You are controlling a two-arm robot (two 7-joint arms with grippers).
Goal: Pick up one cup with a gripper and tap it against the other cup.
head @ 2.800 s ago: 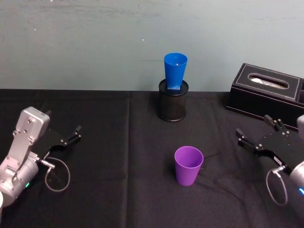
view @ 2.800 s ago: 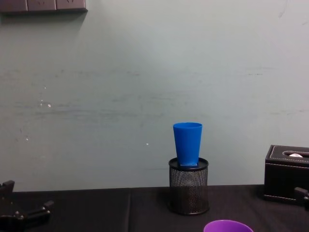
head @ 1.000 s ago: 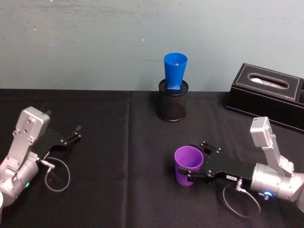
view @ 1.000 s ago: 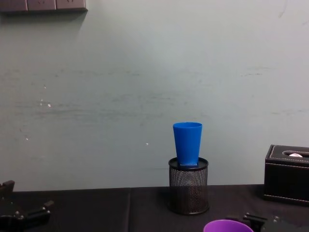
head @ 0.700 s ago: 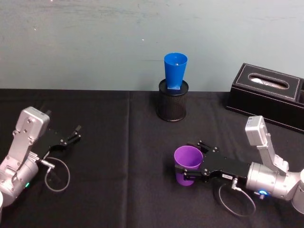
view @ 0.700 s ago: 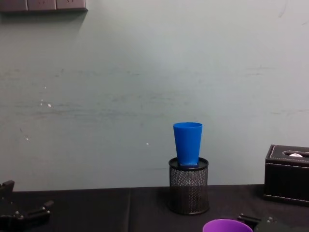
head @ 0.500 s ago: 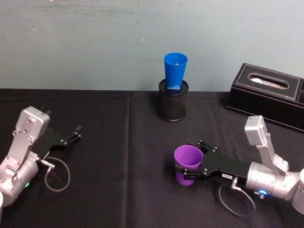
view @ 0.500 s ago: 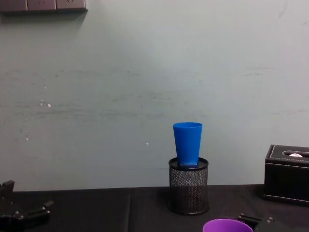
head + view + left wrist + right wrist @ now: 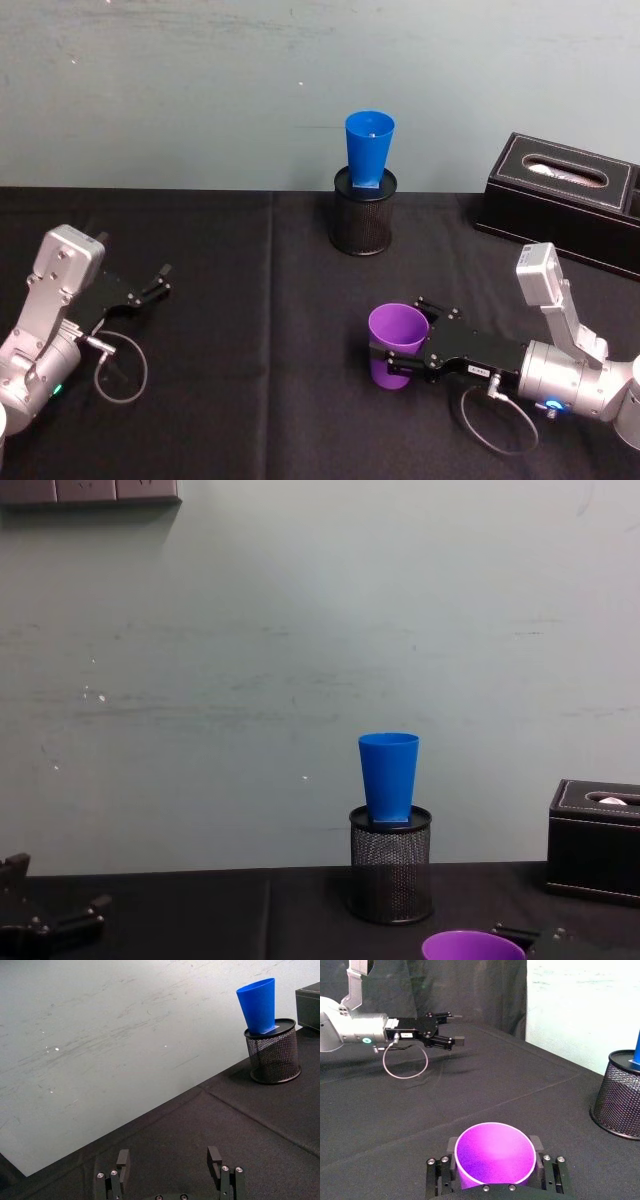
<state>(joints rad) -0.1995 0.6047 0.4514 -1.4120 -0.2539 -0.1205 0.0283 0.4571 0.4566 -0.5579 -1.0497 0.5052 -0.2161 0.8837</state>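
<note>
right claw (image 9: 400, 350) is gripping the purple cup (image 9: 398, 328), grasp step. next is needing a lift to the blue cup (image 9: 369, 148) atop the mesh holder (image 9: 363, 215). left claw (image 9: 155, 282) idling wide.

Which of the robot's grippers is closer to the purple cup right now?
Right. The right gripper clasps the purple cup from both sides; the left gripper rests open, far off to the cup's left.

Open tablecloth (image 9: 300, 285) lies between purple cup (image 9: 396, 347) and mesh pen holder (image 9: 362, 224); tissue box (image 9: 558, 200) stands well right.
</note>
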